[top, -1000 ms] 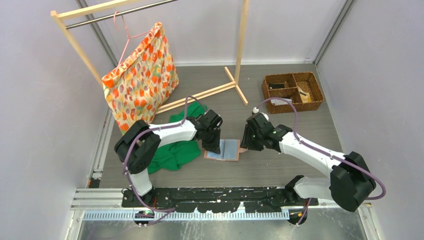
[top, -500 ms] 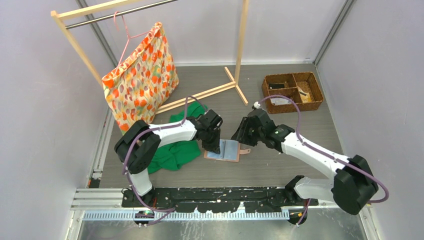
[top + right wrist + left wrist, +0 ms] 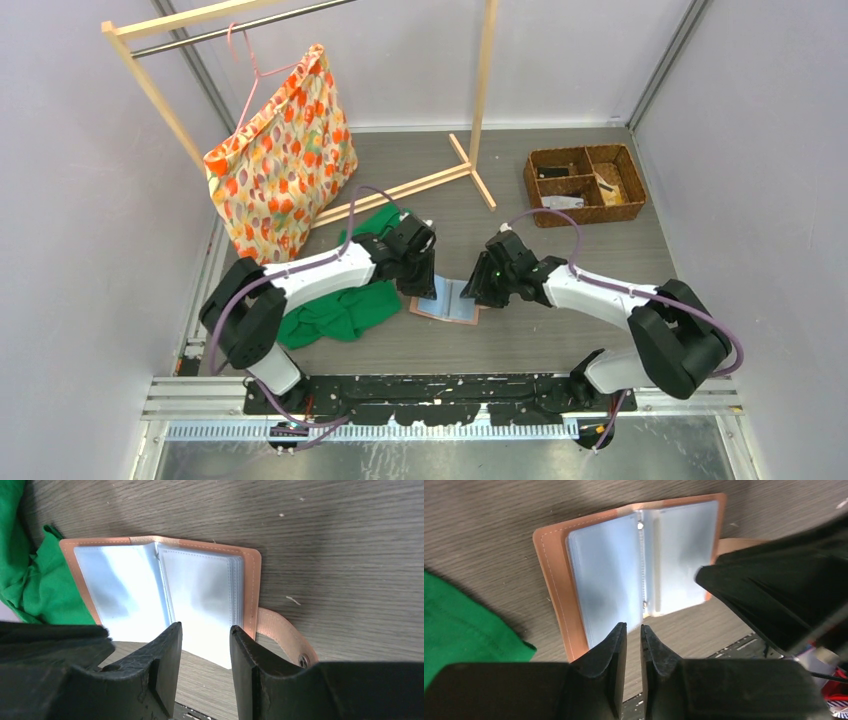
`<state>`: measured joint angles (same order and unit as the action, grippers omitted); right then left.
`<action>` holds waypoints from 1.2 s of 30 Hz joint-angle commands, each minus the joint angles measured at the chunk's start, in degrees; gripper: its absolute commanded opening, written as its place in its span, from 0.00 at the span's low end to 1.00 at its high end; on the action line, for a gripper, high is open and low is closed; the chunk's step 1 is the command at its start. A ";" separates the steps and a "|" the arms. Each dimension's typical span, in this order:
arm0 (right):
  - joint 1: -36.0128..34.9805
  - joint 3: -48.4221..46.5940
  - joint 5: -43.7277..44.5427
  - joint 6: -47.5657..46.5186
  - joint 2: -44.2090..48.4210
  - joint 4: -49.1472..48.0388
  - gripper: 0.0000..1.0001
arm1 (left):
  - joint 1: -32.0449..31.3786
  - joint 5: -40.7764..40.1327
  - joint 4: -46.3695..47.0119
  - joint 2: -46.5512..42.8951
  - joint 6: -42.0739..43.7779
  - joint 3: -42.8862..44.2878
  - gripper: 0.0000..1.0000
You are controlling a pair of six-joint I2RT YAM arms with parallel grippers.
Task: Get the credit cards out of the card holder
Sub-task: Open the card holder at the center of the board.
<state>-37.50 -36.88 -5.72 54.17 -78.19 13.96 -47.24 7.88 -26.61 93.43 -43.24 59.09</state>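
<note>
Hovering left gripper [image 3: 630, 629]: jaws almost pressed together, only a thin slit between them. The tips are at an edge of the card holder's [image 3: 599, 575] left sleeve; whether they nip it, cannot tell.
Right gripper [image 3: 205, 635]: jaws spread partway, straddling an edge of the right sleeve, nothing clamped.
Card holder: open flat on the table [image 3: 340, 540], mid-width, nearer its near edge — salmon cover, pale blue-grey sleeves, snap tab [image 3: 285, 635] sticking out on the right.
Green cloth [image 3: 30, 580]: just beside its left edge.

White-black arms [image 3: 330, 268] (purple cables [image 3: 232, 292])
</note>
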 commanded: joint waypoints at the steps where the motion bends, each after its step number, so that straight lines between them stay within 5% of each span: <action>1: -0.03 0.22 -0.54 0.57 -1.72 -4.08 0.44 | 0.66 -3.26 -0.70 -4.64 0.19 -0.65 0.19; 36: 0.07 -0.41 -1.25 -0.27 -4.31 -4.56 0.35 | 7.08 1.34 2.59 0.60 1.95 -6.29 0.16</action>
<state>-37.39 -35.86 -6.74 54.37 -81.78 9.58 -40.16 7.75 -26.30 92.60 -41.95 52.80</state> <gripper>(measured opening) 0.355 0.163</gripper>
